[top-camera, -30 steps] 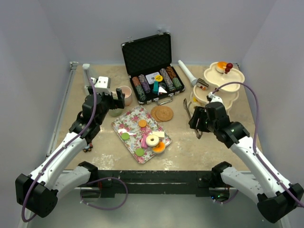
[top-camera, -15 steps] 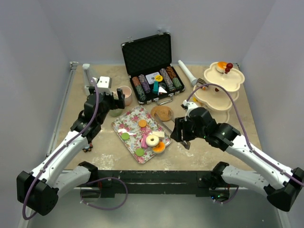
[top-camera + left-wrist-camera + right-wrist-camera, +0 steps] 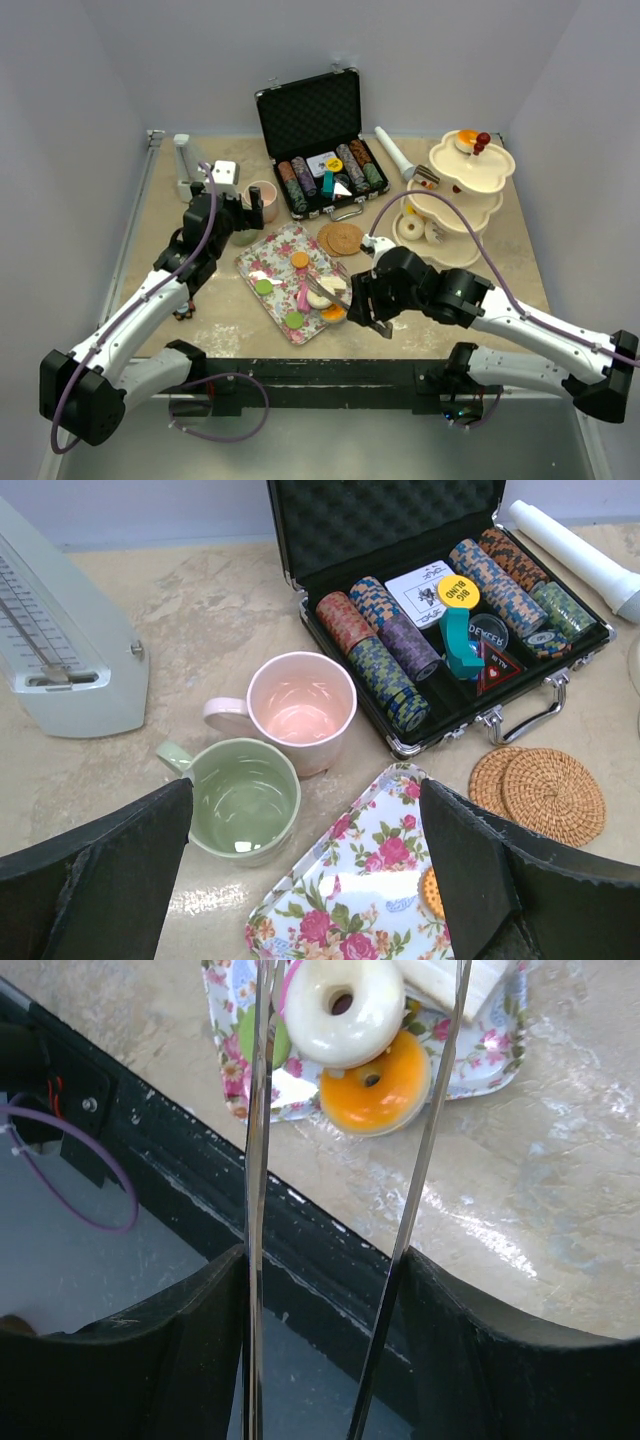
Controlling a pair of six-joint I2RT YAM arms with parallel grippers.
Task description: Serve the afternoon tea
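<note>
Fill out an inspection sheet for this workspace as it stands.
Surface: mottled beige table, crowded at the middle and back.
Job's things: three-tier stand at back right, carrying a few treats; white donut and orange donut among those left on the floral tray; pink cup and green cup upright, empty, side by side.
Clutter: open poker case, two wicker coasters, metronome, white cylinder.
Grippers: left gripper open above the cups, holding nothing; right gripper partly open, holding metal tongs reaching over the donuts.
Cables: purple cable along each arm; one loop below the table's near edge.
Surroundings: grey walls on three sides; nothing else seen.
</note>
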